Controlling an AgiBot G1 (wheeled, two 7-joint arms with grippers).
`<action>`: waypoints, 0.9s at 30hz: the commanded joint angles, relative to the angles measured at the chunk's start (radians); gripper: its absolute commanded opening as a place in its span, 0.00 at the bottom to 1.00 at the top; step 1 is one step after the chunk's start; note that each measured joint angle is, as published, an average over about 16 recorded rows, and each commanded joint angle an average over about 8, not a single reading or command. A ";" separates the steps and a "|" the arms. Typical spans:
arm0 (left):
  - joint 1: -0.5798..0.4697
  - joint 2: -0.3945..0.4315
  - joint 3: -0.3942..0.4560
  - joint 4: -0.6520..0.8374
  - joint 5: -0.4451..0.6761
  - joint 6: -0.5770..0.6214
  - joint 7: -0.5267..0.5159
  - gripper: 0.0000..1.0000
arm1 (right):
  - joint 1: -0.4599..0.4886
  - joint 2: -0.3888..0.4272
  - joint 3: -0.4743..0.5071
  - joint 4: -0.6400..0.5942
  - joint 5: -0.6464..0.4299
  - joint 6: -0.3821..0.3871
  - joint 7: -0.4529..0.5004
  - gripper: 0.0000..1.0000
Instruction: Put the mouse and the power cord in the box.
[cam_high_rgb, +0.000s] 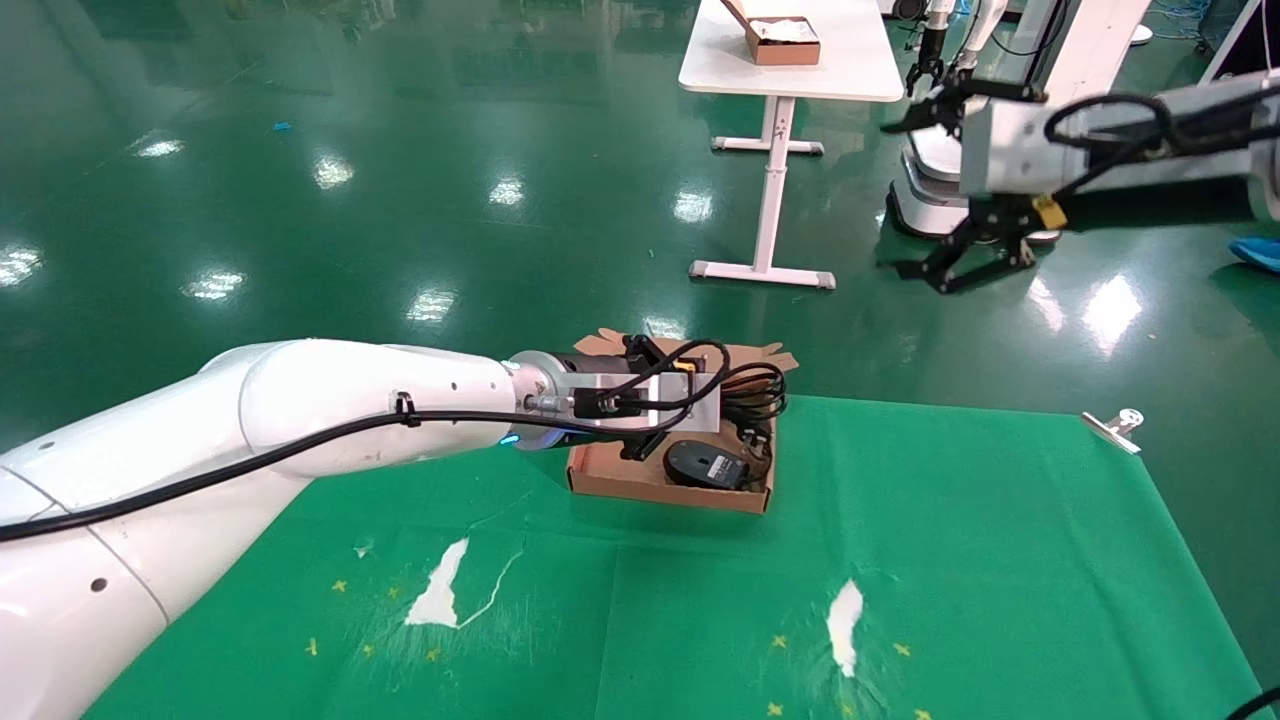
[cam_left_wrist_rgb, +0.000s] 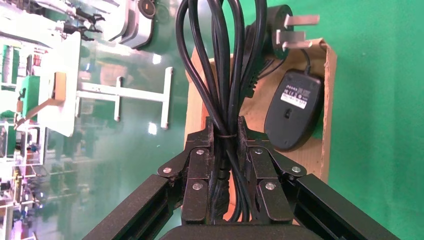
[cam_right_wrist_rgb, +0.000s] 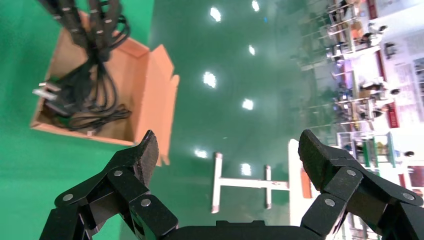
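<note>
— What has the left gripper (cam_left_wrist_rgb: 227, 145) got?

— Its fingers are clamped on the bundled middle of the power cord (cam_left_wrist_rgb: 220, 65). The loops hang out past the fingertips over the box (cam_high_rgb: 610, 478), and the plug (cam_left_wrist_rgb: 280, 32) sits at the box's right wall, prongs poking above it.

— And the mouse?

— The mouse (cam_high_rgb: 706, 465) lies label-up inside the box, in its near right corner, just beside the plug.

— Where's the room?

— I judge the cord's long axis runs along the box's length, so it should lower straight down. The box's left part looks free; the far edge carries the flaps.

— The right gripper?

— The right gripper (cam_high_rgb: 965, 262) is parked high, far right, well apart, fingers spread wide.
</note>
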 joint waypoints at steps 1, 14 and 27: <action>-0.004 0.001 0.022 -0.009 -0.001 -0.011 -0.015 1.00 | 0.008 -0.001 -0.002 0.001 -0.002 -0.013 0.001 1.00; 0.078 -0.096 -0.099 -0.090 -0.108 0.098 -0.045 1.00 | -0.072 0.031 0.033 0.094 0.048 -0.022 0.079 1.00; 0.221 -0.261 -0.310 -0.228 -0.291 0.292 -0.097 1.00 | -0.303 0.123 0.133 0.353 0.195 -0.064 0.295 1.00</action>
